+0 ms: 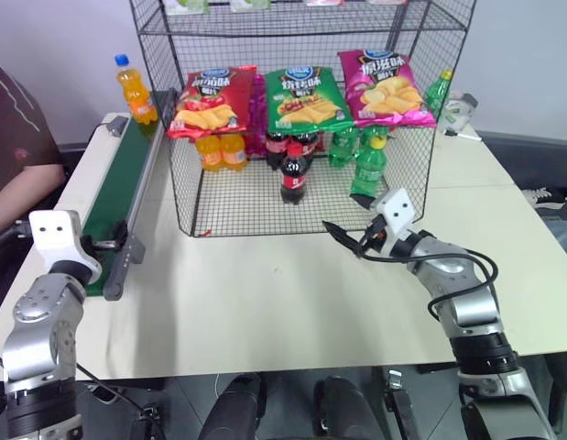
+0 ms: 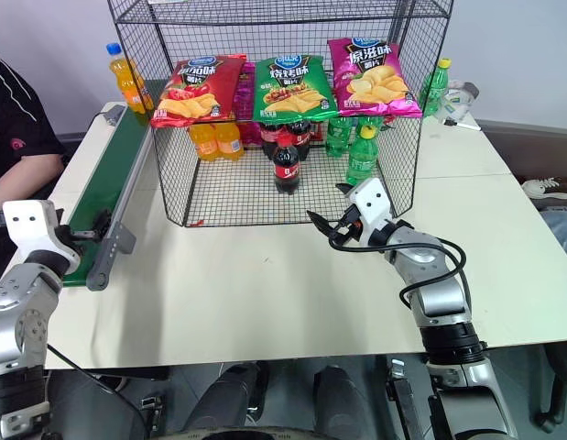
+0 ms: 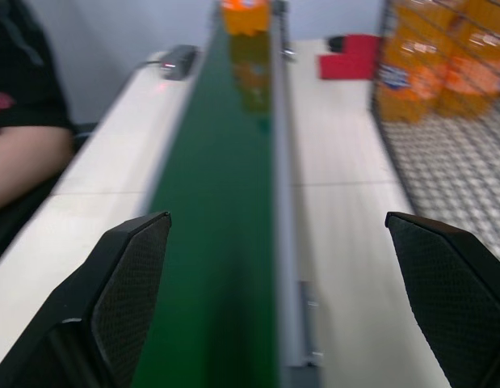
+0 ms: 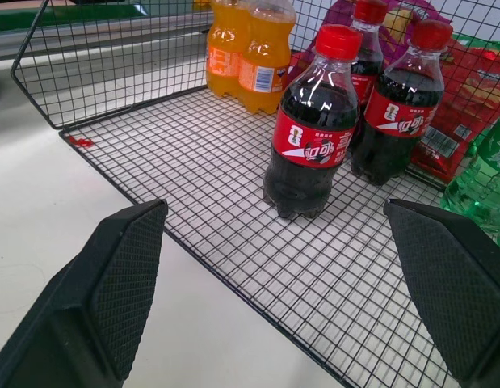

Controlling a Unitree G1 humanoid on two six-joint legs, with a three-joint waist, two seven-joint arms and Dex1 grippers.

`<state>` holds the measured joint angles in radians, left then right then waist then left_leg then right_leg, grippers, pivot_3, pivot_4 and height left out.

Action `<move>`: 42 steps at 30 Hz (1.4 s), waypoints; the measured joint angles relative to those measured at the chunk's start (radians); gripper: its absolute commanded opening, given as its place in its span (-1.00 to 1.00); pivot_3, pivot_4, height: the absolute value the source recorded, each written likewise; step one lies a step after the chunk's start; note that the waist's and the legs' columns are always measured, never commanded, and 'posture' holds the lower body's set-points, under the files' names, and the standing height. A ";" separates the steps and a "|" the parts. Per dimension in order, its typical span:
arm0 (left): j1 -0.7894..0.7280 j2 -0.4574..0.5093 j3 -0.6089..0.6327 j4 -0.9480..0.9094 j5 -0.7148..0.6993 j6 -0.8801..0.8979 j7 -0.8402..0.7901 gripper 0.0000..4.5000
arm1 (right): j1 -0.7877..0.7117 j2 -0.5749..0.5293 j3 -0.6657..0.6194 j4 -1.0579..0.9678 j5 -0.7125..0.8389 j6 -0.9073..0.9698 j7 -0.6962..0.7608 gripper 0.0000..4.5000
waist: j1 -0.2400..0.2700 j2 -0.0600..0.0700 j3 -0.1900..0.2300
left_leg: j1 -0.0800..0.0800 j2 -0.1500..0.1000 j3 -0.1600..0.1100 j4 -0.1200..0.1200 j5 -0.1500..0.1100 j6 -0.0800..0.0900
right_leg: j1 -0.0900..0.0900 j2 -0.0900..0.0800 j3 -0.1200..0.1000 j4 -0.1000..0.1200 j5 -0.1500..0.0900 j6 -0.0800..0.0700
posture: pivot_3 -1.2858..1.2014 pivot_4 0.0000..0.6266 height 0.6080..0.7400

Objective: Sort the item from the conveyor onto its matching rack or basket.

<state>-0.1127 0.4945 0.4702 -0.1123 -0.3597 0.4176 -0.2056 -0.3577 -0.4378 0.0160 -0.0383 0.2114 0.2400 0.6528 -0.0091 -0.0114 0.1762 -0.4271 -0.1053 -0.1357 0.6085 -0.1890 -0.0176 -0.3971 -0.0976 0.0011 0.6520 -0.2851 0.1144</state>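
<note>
Even, bright indoor light; soft shadows on the table (image 1: 292,302). Left wrist view blurred; others sharp.

Both arms forward — left gripper (image 3: 278,303) and right gripper (image 4: 278,295) jaws wide.

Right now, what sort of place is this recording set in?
Probably a lab mock-up of a shop sorting station: a small conveyor on a white table, and a wire rack stocked with crisp bags and soda bottles.
</note>
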 measured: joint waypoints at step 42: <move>-0.011 -0.041 -0.024 0.101 0.063 -0.123 -0.008 0.98 | 0.002 0.041 0.056 -0.042 -0.001 0.015 -0.002 1.00 | -0.001 0.000 0.000 | 0.000 0.000 0.000 0.000 0.000 0.000 | 0.000 0.000 0.000 0.000 0.000 0.000 | 0.03 -0.52 1.00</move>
<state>-0.1236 0.4534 0.4466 -0.0114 -0.2967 0.2946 -0.2141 -0.3562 -0.3964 0.0720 -0.0802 0.2106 0.2550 0.6511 -0.0106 -0.0116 0.1762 -0.4270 -0.1053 -0.1357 0.6086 -0.1890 -0.0177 -0.3972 -0.0974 0.0010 0.6521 -0.2850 0.1146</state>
